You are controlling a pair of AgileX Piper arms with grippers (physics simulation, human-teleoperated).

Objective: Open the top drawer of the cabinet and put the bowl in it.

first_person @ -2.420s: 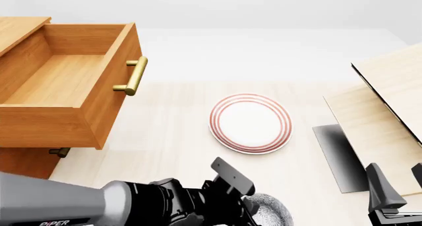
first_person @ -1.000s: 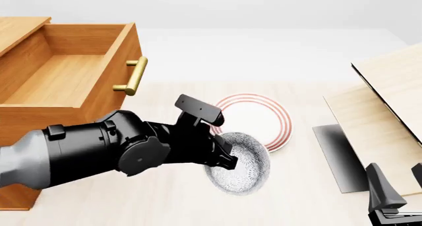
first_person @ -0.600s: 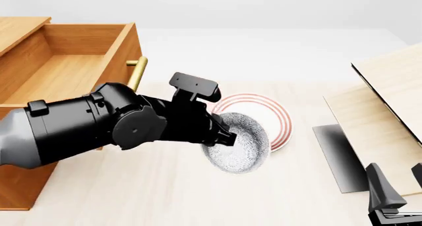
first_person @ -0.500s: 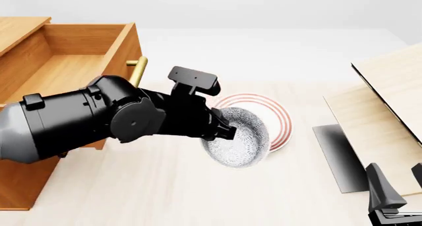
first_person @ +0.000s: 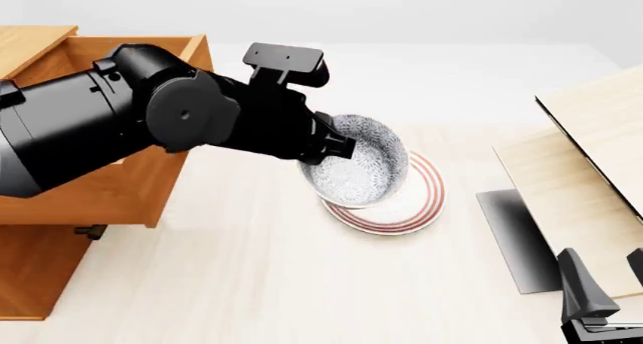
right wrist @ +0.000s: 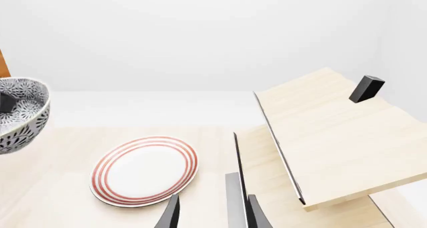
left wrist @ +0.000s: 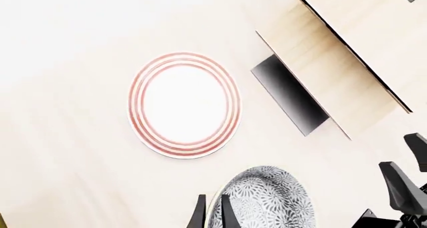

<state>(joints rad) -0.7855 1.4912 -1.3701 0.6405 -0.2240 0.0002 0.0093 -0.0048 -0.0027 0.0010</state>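
Fingers of the left gripper (first_person: pixel 339 145) are clenched on the near-left rim of the bowl (first_person: pixel 359 167), one inside the rim and one outside as the left wrist view shows, holding it up in the air. The bowl hangs tilted above the table (first_person: pixel 251 269), overlapping the red-ringed plate (first_person: pixel 407 208) that lies flat beneath it. To its left, the top drawer (first_person: pixel 95 197) stands pulled out of the cabinet (first_person: pixel 30 272), and the left arm crosses in front of its front panel. The right gripper (right wrist: pixel 208 215) sits low at the near right corner, its fingers a little apart and holding nothing, beside the pale slanted wooden structure (first_person: pixel 592 144).
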